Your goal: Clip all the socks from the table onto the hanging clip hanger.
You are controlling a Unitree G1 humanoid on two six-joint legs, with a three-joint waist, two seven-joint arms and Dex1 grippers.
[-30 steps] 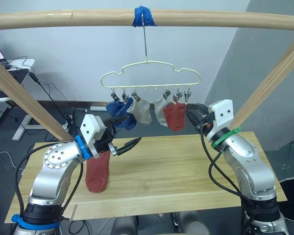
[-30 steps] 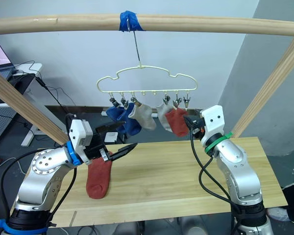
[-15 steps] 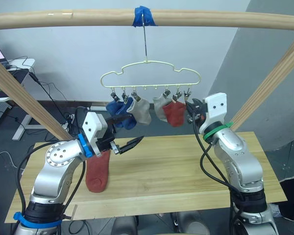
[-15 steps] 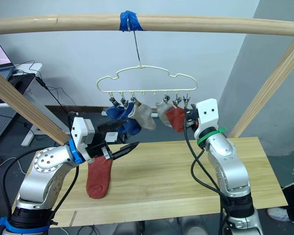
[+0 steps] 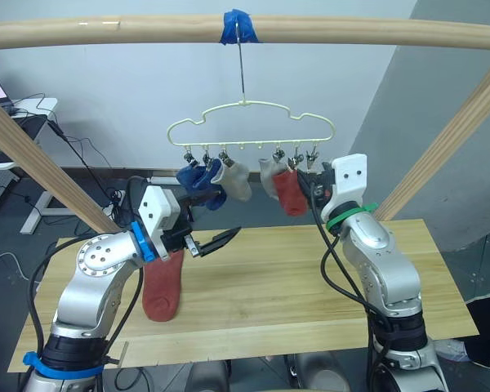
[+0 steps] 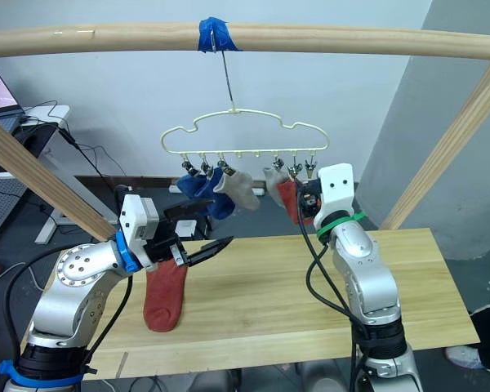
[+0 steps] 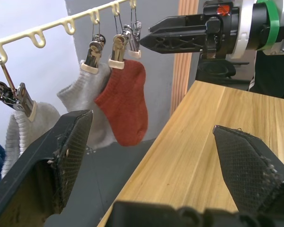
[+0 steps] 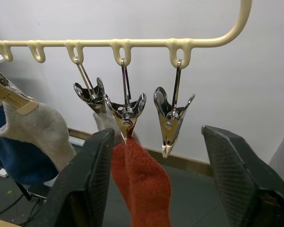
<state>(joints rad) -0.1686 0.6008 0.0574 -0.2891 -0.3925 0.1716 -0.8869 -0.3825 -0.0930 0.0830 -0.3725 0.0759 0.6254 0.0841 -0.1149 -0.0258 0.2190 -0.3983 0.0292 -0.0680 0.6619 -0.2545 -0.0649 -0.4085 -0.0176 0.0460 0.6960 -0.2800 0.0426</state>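
The pale-yellow clip hanger (image 5: 251, 124) hangs by its long hook from the wooden rail (image 5: 351, 34), at a strip of blue tape (image 5: 240, 27). Five socks are clipped along its bottom bar: two blue socks (image 5: 198, 180) at the robot's left end, a light grey sock (image 5: 238, 180) next to them, then a second grey sock (image 7: 83, 104) and a rust-red sock on the hanger (image 8: 142, 179) toward the right end. The last clip (image 8: 171, 119), at the right end of the bar, hangs bare just beside the clip holding the red sock. The right gripper (image 6: 304, 201) is raised to the hanger's right end, close beside the hanging red sock; in the right wrist view its two black fingers (image 8: 87, 189) stand wide apart, with the bare clip and the red sock's clip between them and apart from both pads. The remaining rust-red sock on the table (image 5: 162, 286) lies flat on the wooden table (image 5: 310, 278) near its left part, toe toward the front edge. The left gripper (image 5: 216, 238) hovers above the table just right of that sock's cuff end, its fingers spread open and holding nothing, pointing toward the right arm.
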